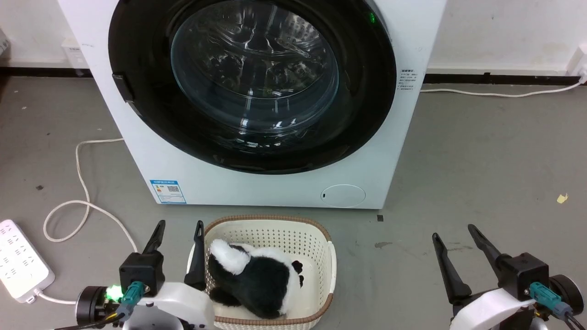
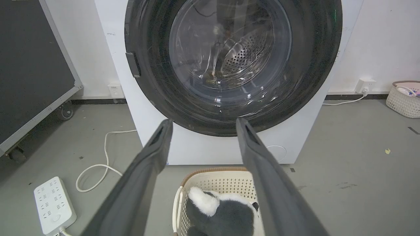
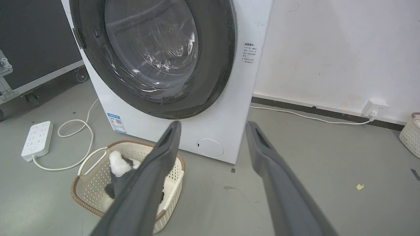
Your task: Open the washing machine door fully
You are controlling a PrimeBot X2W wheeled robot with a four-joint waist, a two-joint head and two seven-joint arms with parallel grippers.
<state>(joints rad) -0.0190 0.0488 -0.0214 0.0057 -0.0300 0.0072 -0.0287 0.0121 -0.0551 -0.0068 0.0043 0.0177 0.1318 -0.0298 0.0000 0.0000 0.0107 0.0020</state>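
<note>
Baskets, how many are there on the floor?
2. One basket sits before the washing machine, holding a plush toy; the other basket stands by the wall, far right. Others may be hidden.

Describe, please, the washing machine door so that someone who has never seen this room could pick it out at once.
Find the white washing machine standing behind the basket. The washing machine door is the big round disc covering most of its front. Unlike the small white flap low on the panel, it is glossy black with a bulging clear glass centre.
</note>
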